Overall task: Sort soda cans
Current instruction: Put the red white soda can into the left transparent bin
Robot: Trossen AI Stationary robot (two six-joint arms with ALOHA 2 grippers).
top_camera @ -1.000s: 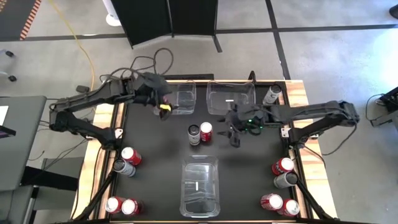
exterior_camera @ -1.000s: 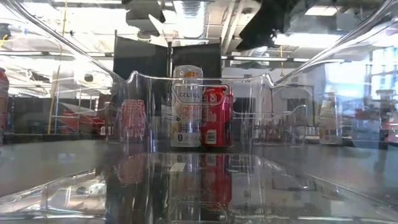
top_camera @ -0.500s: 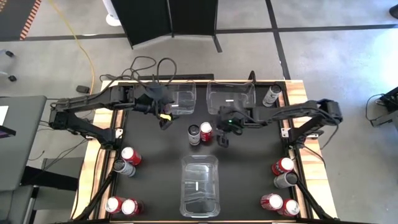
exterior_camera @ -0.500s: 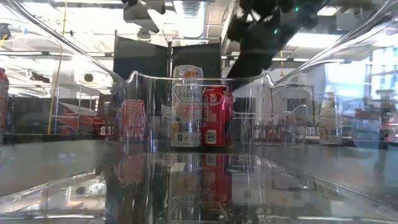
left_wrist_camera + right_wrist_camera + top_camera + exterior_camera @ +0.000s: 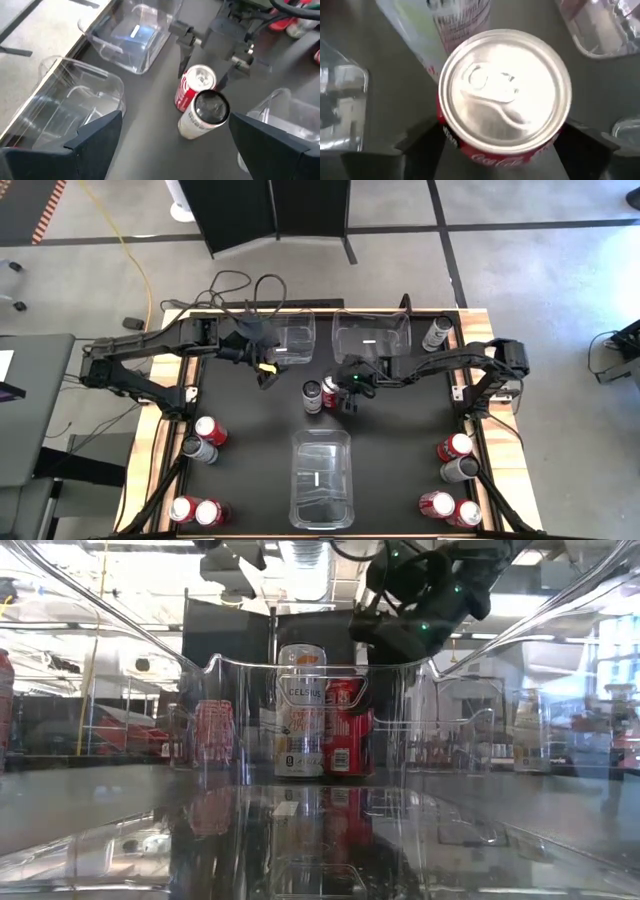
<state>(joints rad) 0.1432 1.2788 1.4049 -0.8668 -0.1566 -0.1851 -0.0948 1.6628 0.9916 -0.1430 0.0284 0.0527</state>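
Two soda cans stand upright side by side at the table's middle: a red one with a silver top and a pale grey one. My right gripper is open and slants down over the red can. One finger stands on each side of the can's top, and I see no touch. My left gripper hangs open above the table, left of the two cans and in front of the far left bin, with nothing between its fingers.
Three clear plastic bins stand on the black table: far left, far right and near middle. Several cans stand along the left edge and the right edge. One grey can is at the far right.
My right gripper has come down and gone toward the table's left, from the open table right of the cans to the red can, so that its fingers now stand around the can's top. The cans have stayed where they were.
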